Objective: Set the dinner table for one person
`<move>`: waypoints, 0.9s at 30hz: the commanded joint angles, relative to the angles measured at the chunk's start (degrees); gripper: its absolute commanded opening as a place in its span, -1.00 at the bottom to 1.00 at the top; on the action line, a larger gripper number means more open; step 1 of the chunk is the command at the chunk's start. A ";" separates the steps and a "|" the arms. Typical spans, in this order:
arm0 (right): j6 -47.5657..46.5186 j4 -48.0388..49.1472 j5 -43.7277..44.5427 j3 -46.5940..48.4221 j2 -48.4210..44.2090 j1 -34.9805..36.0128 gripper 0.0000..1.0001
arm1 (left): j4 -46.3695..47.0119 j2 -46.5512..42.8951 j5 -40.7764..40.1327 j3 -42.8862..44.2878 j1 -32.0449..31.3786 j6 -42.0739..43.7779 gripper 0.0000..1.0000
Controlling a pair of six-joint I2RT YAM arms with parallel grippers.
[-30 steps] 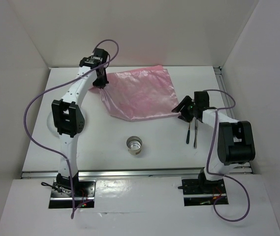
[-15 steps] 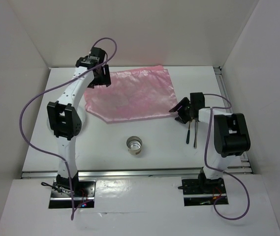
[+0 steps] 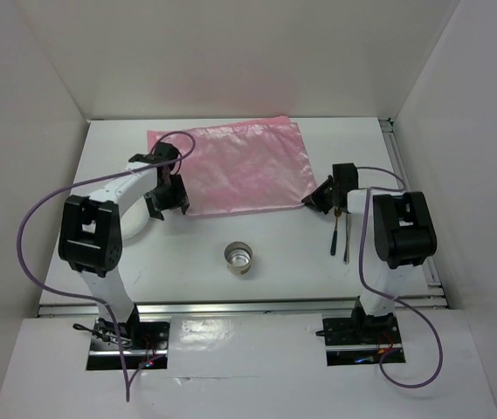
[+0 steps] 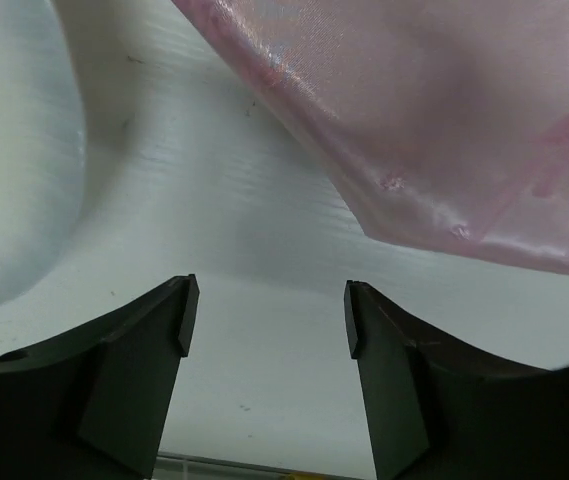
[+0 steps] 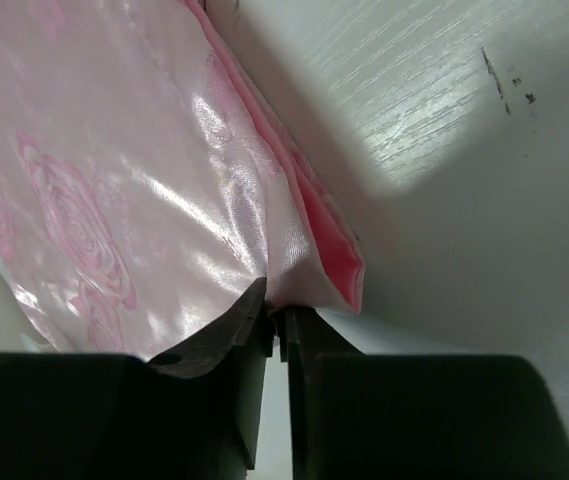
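At 12 o'clock on table, which spans the booth floor: cloth, flat. Right gripper: narrow, pinching cloth's 4 o'clock corner. Left gripper: wide, empty, near 8 o'clock corner. Risk: one-sided pull may skew cloth; thin pinch may slip.

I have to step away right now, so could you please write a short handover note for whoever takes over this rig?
Left claw: open, empty, over bare tabletop beside the near-left corner of the pink cloth.
Right claw: shut on the cloth's near-right corner.
Things: cloth spread flat on the far half of the dinner table; metal cup and two dark utensils off the cloth.
Done: cloth laid out.
To do: release the corner, then probably place cup and utensils.
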 commanded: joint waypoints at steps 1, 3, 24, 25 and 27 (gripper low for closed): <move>-0.25 0.10 1.70 1.63 0.80 0.70 -0.67 | 5.85 2.30 2.88 -0.24 0.37 -3.87 0.56; -0.25 0.09 1.70 1.63 0.19 0.70 -0.87 | 7.52 4.23 3.42 -0.85 0.37 -4.39 0.59; -3.76 0.09 0.65 3.82 -1.05 0.70 -1.00 | 10.00 10.40 3.69 9.04 0.90 -4.77 -1.00; -4.29 0.09 0.65 4.96 -1.04 0.70 -1.00 | 7.20 10.40 2.46 11.34 0.90 -3.79 -1.00; -4.81 0.09 0.65 7.42 1.32 0.70 -1.00 | 4.64 11.96 1.75 17.13 1.42 -1.34 -1.00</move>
